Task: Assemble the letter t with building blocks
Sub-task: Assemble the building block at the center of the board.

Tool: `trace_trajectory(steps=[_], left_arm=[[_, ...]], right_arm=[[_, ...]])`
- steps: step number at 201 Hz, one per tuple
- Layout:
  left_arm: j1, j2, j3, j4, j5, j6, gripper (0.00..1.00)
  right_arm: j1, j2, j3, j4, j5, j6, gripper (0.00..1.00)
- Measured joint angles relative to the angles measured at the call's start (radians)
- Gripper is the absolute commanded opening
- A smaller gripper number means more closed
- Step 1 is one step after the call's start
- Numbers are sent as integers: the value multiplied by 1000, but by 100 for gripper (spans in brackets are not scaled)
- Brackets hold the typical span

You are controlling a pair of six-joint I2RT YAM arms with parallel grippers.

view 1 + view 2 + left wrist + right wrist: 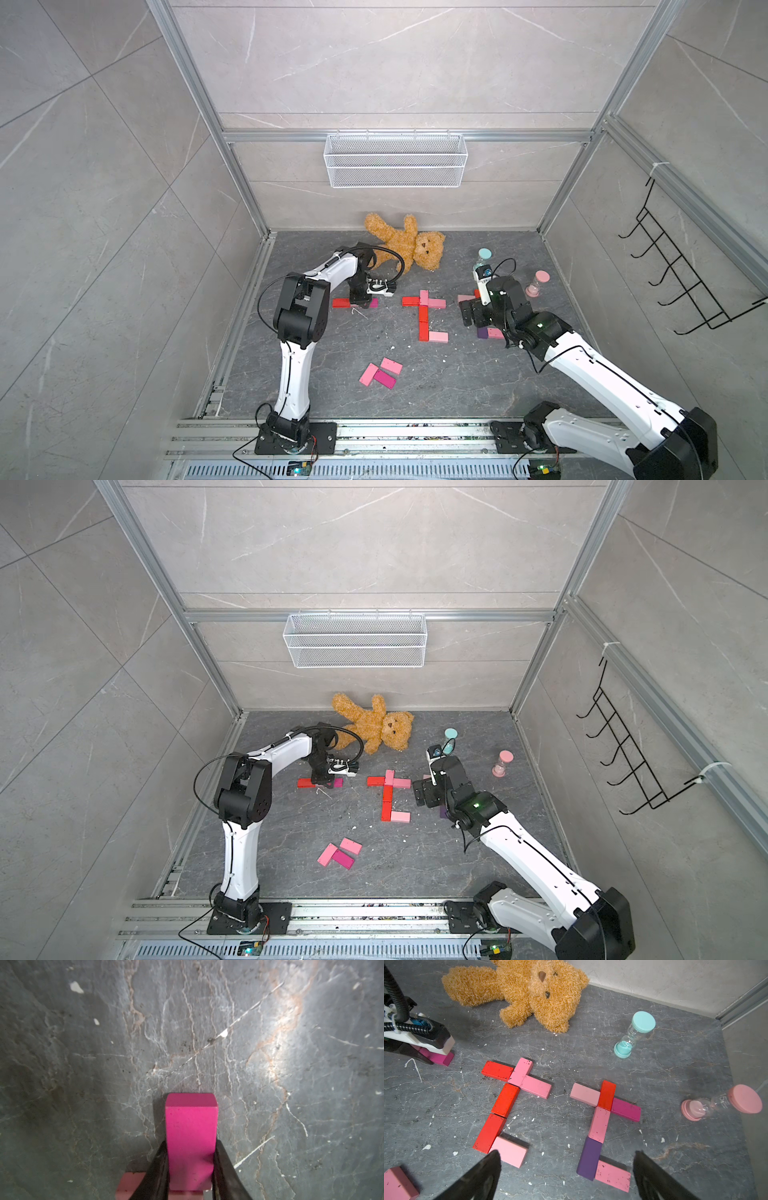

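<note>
**Left hand clamped on magenta block, right hand wide open**

Nearest, lower centre in both top views: three loose blocks (382,376) (two pink, one magenta), touching each other. Mid frame: first t (423,316), red and pink blocks laid flat. Just right of it, the right gripper (566,1154) hangs above a second t (600,1124), jaws spread wide with nothing between them. That t has the purple block (589,1157) in its stem and is mostly hidden under the arm in the top views.

Left of centre: left gripper (191,1145) pinching a magenta block (191,1118) by its long sides. A red block (341,302) lies just beside it and a pale pink block (128,1184) is close by. Can't tell if the magenta block touches the floor.

Further back, right: pink hourglass (538,284) and teal hourglass (484,254), both upright. Teddy bear (411,243) lies against the back wall, with a wire basket (395,162) hung above.
</note>
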Motion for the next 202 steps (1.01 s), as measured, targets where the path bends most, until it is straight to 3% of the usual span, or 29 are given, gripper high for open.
trace_trajectory(steps=[202], left_arm=[[-4,0,0,6,-23,3,5]], right_arm=[[0,-3,0,0,0,3,100]])
